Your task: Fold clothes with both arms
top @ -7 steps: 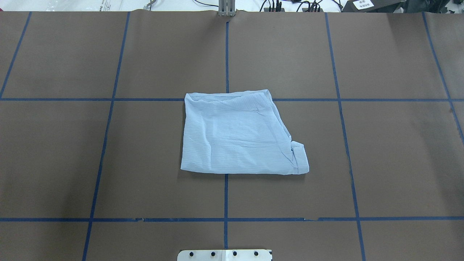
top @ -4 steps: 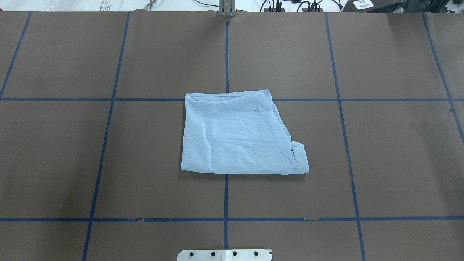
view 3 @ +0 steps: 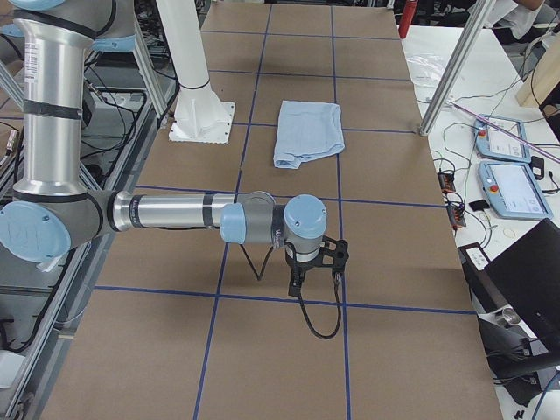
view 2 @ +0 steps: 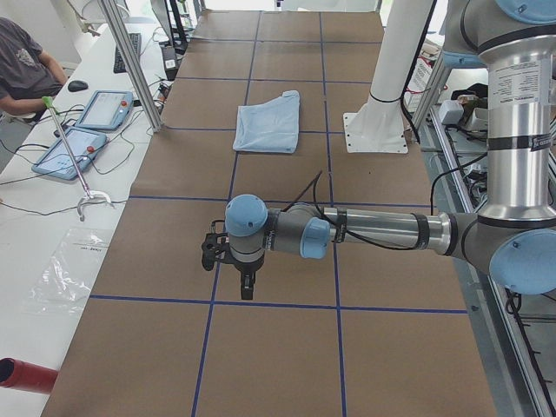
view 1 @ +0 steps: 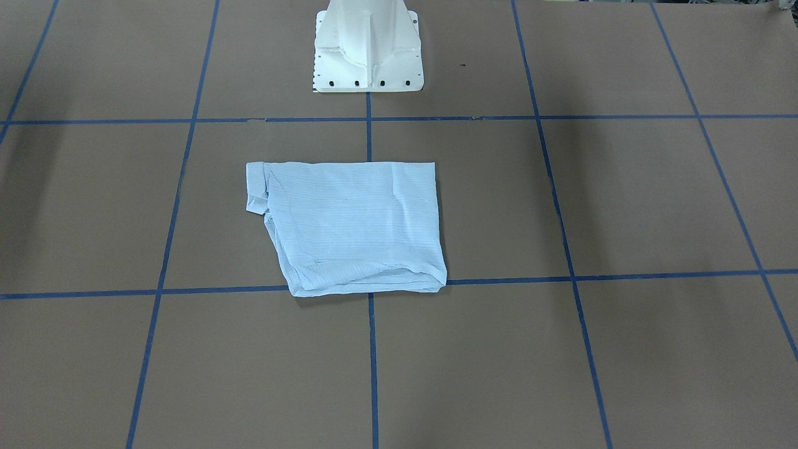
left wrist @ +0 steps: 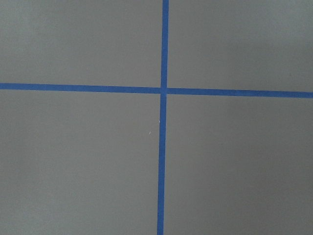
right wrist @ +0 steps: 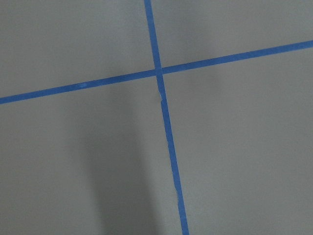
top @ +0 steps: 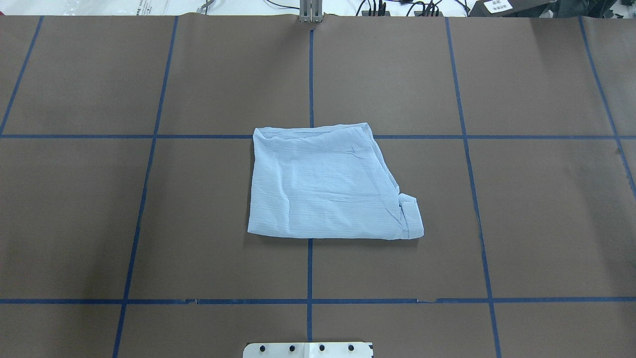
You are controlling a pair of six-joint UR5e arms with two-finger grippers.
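The shirt (top: 328,184) is seen lying flat near the middle of the brown paper-covered table (top: 521,223), folded into a compact, roughly four-sided packet straddling the crossing of blue tape lines (top: 309,268), just in front of the white pedestal (view 1: 368,56). Its outline is not square: the side toward the robot's right is cut on a slant, and a small flap (top: 410,219) is left sticking out at the near right corner. Nothing is touching the cloth. The left arm (view 2: 373,230) is stretched out high over bare table well apart from the shirt, with the left gripper (view 2: 246,282) pointed downward; the right arm (view 3: 175,213) is placed likewise at the opposite end, with the right gripper (view 3: 296,282) hanging over the paper. Only tape and table are shown by the wrist cameras, and from the side views it cannot be told how far either pair of jaws is parted, though nothing appears to be held. The folding is judged to be largely done, possibly finished. If another fold were attempted, the stacked thin layers could be separated by a pinch catching only the top sheet, and the packet would be opened. The protruding flap could be snagged and dragged, skewing the whole. An uneven lift between the two arms would likely crease or twist the fabric.
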